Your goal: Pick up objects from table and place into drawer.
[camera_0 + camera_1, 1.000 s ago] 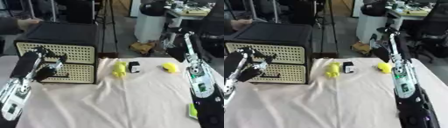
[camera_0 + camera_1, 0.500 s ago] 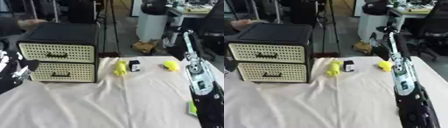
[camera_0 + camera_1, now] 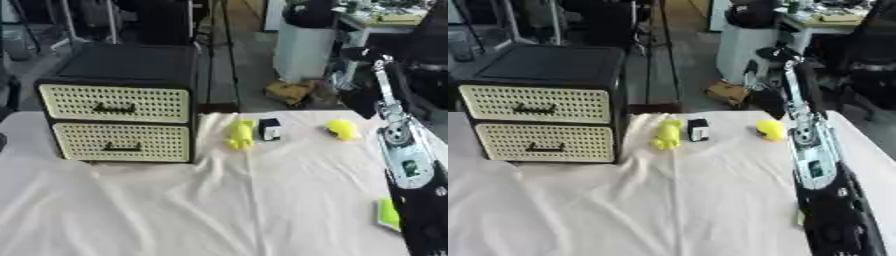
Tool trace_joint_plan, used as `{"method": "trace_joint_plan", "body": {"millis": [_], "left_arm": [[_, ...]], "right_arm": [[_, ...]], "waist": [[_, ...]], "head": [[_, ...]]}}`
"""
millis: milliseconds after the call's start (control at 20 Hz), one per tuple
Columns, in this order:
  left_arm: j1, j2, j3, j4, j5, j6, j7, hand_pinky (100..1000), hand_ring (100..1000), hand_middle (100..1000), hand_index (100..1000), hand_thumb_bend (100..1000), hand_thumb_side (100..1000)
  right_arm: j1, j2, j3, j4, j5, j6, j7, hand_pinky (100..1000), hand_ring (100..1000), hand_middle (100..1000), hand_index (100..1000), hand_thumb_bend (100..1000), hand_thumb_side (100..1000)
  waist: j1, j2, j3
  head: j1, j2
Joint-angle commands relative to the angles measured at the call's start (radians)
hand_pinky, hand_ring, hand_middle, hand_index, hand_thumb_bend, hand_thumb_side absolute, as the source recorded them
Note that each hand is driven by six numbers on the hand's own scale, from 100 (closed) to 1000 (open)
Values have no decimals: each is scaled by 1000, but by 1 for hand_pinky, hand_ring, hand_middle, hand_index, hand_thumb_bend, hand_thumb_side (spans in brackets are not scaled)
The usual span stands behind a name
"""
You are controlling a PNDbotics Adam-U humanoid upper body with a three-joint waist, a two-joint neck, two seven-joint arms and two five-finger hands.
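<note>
Covering most of the frame, the bench (image 3: 219, 210) wears a creased white cloth, and on it at the left stands the black drawer unit (image 3: 118, 102), two cream perforated drawers, both closed. Along the right edge the right arm (image 3: 404, 165) runs up toward the upper right of the frame; its hand lies against dark clutter there, and I cannot tell how its fingers are set. The left hand does not appear at all. At the middle of the frame, right of the drawers, lies a long yellow object (image 3: 239, 135), with a small black-and-white box (image 3: 269, 129) just beside it and a rounder yellow object (image 3: 343, 130) further right, apart from both. Nothing is held yet. The risk, as I judge it, is that neither drawer is open, so anything lifted has nowhere to go; also, the loose cloth could drag under a reaching hand and shift the small items.
</note>
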Motion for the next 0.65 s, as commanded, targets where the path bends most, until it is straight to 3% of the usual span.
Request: {"method": "trace_joint_plan", "body": {"millis": [50,300,650], "left_arm": [[-2,7,27,-19,21,-12,3,100,100,100,400,464,1000],[9,3,46,-19,36,-28,0,100,100,100,518,467,1000],[21,3,51,-19,25,-32,-18,100,100,100,564,458,1000]], "right_arm": [[-11,-33,-2,-26,-19,-7,-5,707,779,696,778,100,543],[-7,-35,-2,-28,-24,-14,-9,707,776,694,779,100,542],[-4,-40,-1,-27,-22,-22,-9,706,774,693,780,100,540]], "waist": [[5,-12,1],[8,-14,5],[10,-16,9]], "head": [[-6,6],[-8,6],[-10,8]]}}
